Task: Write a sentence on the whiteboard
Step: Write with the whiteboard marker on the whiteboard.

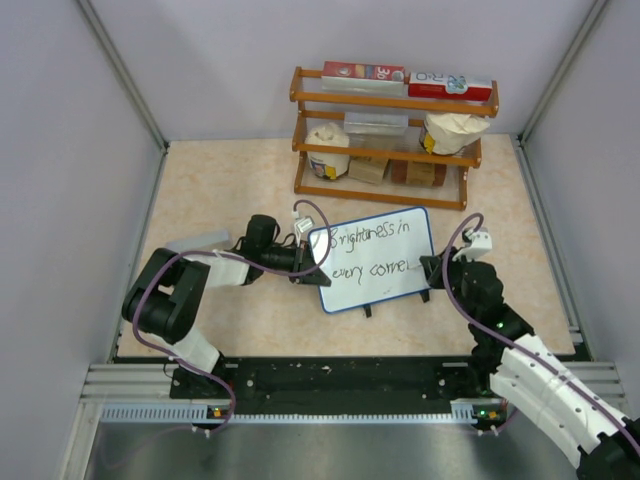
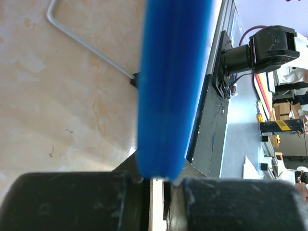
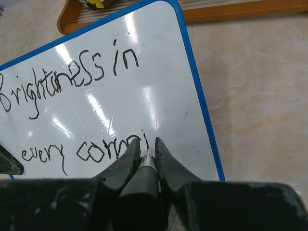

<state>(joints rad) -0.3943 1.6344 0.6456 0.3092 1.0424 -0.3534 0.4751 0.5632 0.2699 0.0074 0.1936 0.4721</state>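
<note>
Nearing completion, the black handwritten sentence (image 3: pixel 82 77) on the small blue-rimmed white whiteboard (image 3: pixel 159 86) apparently lacks only final letters, right gripper (image 3: pixel 144 144) pinching the dark marker (image 3: pixel 140 192), left gripper (image 1: pixel 303 265) clamping the board's edge.

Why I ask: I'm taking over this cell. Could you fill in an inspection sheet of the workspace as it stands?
Surface: beige marbled table, no spills seen.
Job's things: whiteboard angled across the middle of the table; sentence reads "Brightness in every corn", the last word cut off behind the marker.
Clutter: wooden rack at the back, holding boxes and bags.
Grippers: left gripper shut on the whiteboard's blue rim; right gripper shut on the marker, its tip at the last letters.
Cables: purple cables looped along both arms.
Surroundings: grey walls on three sides; metal rail at the near edge.
</note>
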